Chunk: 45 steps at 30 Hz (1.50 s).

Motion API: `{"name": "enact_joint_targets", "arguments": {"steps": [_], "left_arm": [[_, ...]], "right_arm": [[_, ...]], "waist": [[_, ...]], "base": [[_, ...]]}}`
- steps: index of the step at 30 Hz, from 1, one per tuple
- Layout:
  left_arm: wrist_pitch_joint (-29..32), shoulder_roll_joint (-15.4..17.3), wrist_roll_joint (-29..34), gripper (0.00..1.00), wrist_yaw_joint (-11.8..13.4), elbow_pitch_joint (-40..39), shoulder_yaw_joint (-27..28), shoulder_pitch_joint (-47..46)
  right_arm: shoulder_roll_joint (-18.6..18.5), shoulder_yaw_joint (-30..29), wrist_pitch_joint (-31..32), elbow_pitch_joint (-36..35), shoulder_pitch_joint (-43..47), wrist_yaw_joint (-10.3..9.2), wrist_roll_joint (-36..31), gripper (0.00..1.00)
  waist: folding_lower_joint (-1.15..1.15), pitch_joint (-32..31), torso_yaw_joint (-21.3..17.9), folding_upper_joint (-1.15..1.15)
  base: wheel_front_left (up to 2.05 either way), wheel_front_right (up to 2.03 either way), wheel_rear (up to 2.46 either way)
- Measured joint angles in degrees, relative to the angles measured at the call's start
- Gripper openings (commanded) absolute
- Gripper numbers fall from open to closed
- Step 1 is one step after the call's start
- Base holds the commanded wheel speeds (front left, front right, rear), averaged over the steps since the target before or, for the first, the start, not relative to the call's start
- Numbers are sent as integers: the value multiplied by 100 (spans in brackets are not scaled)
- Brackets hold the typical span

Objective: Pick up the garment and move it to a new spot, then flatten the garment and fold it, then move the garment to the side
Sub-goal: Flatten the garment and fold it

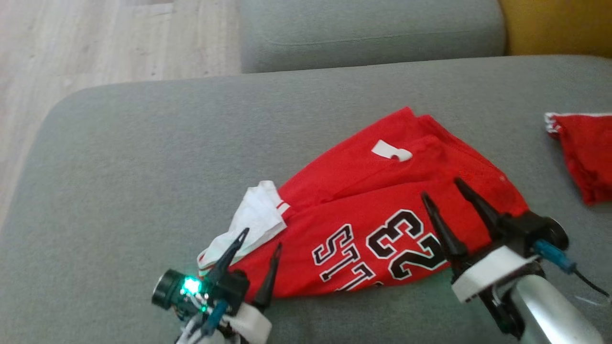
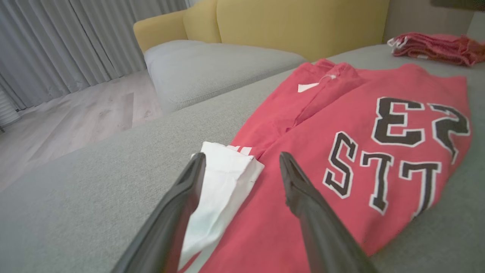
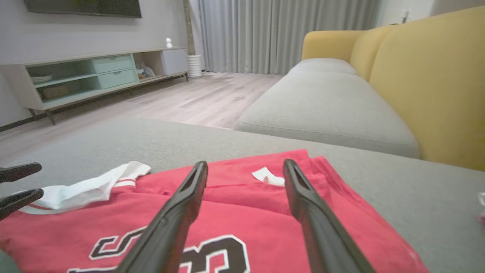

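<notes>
The left gripper (image 1: 262,239) is seen nearest, its 2 long dark fingers spread wide over the white trimmed corner (image 1: 258,215) of the folded red jersey with black-and-white lettering (image 1: 382,191); nothing is clamped. The right gripper (image 1: 440,188) is also held wide and empty, above the jersey's numbered part. The jersey is laid on the grey fabric sofa cushion (image 1: 143,167), and another red cloth (image 1: 588,153) is seen well apart at the right.

The red garment (image 1: 363,200) lies folded on the grey cushion (image 1: 143,167), black-and-white "23" and lettering facing up. A white piece, perhaps a sleeve or trim, sticks out at its left end.
</notes>
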Motion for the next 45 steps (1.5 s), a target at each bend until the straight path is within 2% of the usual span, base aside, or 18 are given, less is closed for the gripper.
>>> {"name": "enact_joint_targets", "arguments": {"steps": [5,8,17,19,20,21,27,30,33,40,45], "left_arm": [[308,7,27,100,-4,676,11,-480],[412,-1,-71,100,-4,1018,46,-669],[372,2,-274,100,7,1472,182,-934],[341,11,-277,40,32,1508,215,-987],[328,10,-293,7,32,1526,214,-1020],[305,9,-319,0,29,1540,214,-1046],[202,25,-387,0,-2,1548,216,-1057],[109,70,-442,0,110,1210,249,-1045],[56,175,-441,0,227,698,276,-1011],[109,583,-419,0,393,-477,423,-779],[282,648,-417,0,459,-1109,433,-778]], "right_arm": [[-7,-289,0,-81,302,0,-63,100],[122,-326,0,-136,448,0,-149,100],[297,-392,1,-260,533,0,-207,100],[299,-436,1,-275,534,0,-219,100],[299,-477,1,-285,534,0,-243,100],[299,-505,1,-292,534,0,-247,100],[298,-636,0,-294,539,0,-240,100],[301,-735,0,-242,516,0,-15,100],[276,-673,90,121,303,0,398,100],[-240,-26,1093,1120,-1369,0,1173,100],[-425,387,1595,2003,-2332,0,1507,100]], "waist": [[0,28,-267,0],[0,67,-450,0],[0,244,-745,0],[1,295,-784,0],[1,316,-797,0],[1,333,-806,0],[1,386,-738,0],[0,407,-638,0],[1,451,-497,0],[1,676,-128,0],[1,947,86,0]], "base": [[0,0,0],[0,0,0],[0,0,0],[0,0,0],[0,0,0],[0,0,0],[0,0,0],[0,0,0],[0,0,0],[0,0,0],[0,0,0]]}}
